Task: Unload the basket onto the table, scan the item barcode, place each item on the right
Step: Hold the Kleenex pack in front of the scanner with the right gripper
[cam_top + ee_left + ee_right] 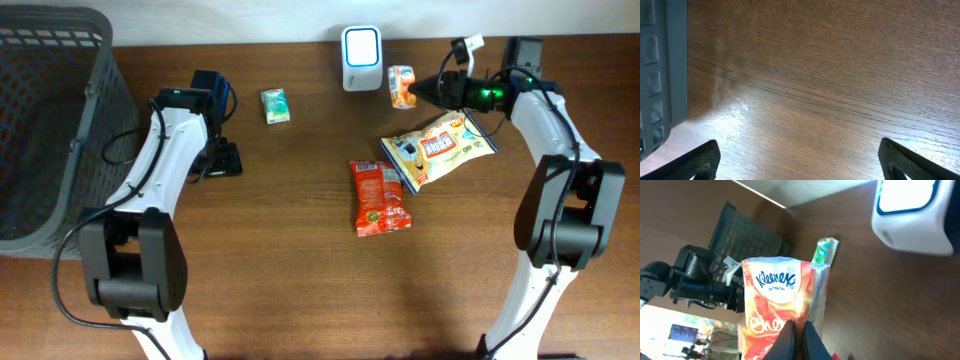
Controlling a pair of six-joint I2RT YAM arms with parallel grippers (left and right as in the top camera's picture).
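Observation:
My right gripper (418,90) (796,330) is shut on an orange Kleenex tissue pack (401,86) (782,300), held at the back of the table just right of the white barcode scanner (361,58) (912,212). The pack's printed front faces the wrist camera. My left gripper (222,160) (800,160) stands open over bare wood beside the grey basket (50,120) (662,70), nothing between its fingers.
A small green pack (275,105) (824,250) lies left of the scanner. A yellow snack bag (437,148) and a red snack bag (378,196) lie in the middle right of the table.

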